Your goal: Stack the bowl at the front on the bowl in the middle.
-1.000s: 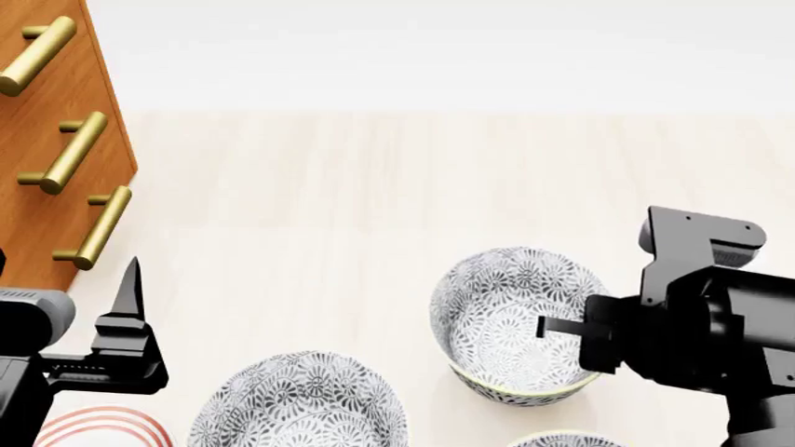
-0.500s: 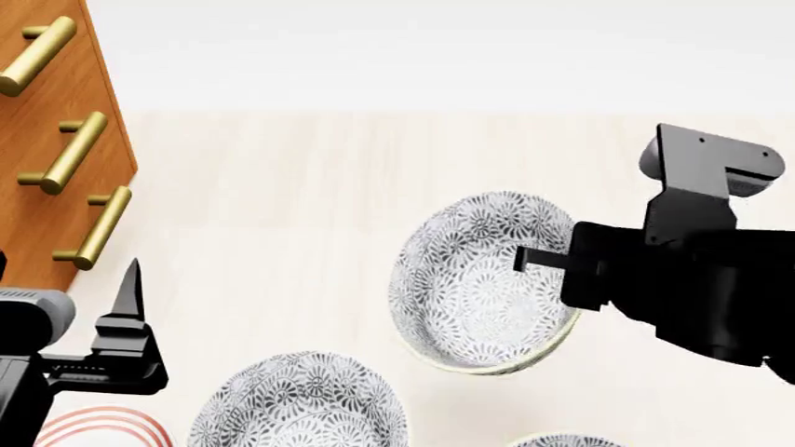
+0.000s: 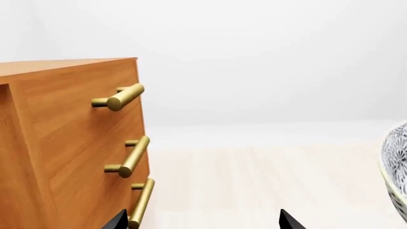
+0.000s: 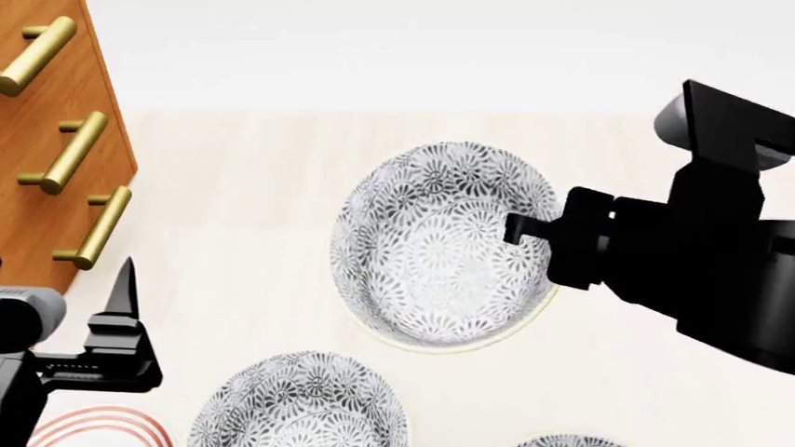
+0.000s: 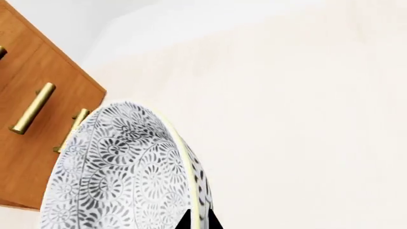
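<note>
Carrying check, head view: right tool (image 4: 528, 228) pinches the rim of the tilted patterned bowl (image 4: 435, 247) above the tabletop (image 4: 249, 214); level it before lowering. Left wrist view: left tool (image 3: 200, 222) spread, idle near the drawer cabinet (image 3: 64, 143).

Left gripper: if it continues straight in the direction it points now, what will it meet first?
Probably nothing close. The left gripper points over bare table toward the far wall, passing between the wooden drawer cabinet and the lifted bowl; depth is uncertain.
</note>
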Controlling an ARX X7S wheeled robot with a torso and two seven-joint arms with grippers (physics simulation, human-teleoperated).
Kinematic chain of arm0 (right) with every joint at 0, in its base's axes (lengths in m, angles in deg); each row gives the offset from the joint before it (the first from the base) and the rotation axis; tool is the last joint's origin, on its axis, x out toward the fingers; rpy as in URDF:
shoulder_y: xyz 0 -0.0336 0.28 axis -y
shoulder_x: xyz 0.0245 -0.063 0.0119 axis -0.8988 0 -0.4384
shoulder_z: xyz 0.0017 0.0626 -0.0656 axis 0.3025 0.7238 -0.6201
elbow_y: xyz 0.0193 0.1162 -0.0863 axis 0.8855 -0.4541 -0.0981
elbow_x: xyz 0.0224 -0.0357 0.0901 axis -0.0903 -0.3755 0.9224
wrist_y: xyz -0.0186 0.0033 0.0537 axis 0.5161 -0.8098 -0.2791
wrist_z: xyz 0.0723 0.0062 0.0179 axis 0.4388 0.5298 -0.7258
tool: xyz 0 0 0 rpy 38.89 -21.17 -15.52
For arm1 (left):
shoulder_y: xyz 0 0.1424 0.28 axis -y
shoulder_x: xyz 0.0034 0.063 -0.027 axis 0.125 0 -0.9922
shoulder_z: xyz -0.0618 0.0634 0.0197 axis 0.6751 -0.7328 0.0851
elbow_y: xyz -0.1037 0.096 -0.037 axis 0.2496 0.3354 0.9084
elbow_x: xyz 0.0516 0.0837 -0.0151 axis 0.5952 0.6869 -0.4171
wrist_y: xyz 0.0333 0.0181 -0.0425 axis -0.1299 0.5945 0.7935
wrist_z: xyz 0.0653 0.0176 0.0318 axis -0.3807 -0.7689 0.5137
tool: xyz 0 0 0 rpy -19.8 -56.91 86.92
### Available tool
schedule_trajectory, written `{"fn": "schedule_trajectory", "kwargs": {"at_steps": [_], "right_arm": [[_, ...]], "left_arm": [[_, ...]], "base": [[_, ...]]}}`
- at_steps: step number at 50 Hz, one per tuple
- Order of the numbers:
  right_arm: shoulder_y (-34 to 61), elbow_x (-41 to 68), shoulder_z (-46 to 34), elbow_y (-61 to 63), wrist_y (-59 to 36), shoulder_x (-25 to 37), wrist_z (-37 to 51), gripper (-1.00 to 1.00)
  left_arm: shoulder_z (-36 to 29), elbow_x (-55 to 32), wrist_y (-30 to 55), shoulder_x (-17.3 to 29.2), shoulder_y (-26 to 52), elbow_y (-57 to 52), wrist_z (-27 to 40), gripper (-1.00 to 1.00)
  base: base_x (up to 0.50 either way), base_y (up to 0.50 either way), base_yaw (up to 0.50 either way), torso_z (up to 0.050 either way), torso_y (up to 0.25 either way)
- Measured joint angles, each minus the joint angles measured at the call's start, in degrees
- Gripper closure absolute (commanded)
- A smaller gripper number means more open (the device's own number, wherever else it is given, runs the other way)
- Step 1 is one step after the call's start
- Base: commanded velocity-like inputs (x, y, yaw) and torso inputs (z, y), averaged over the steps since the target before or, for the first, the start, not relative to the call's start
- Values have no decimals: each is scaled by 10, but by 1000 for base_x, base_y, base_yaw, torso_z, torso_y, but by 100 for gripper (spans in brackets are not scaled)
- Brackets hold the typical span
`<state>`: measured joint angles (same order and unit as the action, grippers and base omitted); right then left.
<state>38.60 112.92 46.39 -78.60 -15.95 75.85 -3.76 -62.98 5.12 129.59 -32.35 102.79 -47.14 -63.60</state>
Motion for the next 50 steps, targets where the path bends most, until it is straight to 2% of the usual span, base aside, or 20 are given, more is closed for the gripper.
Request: {"fn": "schedule_trajectory", "kwargs": {"at_steps": [22,35,50], "right_arm": [[2,156,17,-27,-51,2,77,100],[1,231,-20,-20,-64,8,113,100],[-17,247,-82,11,-63,-3,104,100]], "left_arm": [[13,-11,1,6,7,8,4,-100],[19,-16,1,8,14,14,6,-100],[20,-23,3,8,17,13,11,-100]], "base": [[0,0,0,0,0],[0,0,0,0,0],[0,0,0,0,0]]}}
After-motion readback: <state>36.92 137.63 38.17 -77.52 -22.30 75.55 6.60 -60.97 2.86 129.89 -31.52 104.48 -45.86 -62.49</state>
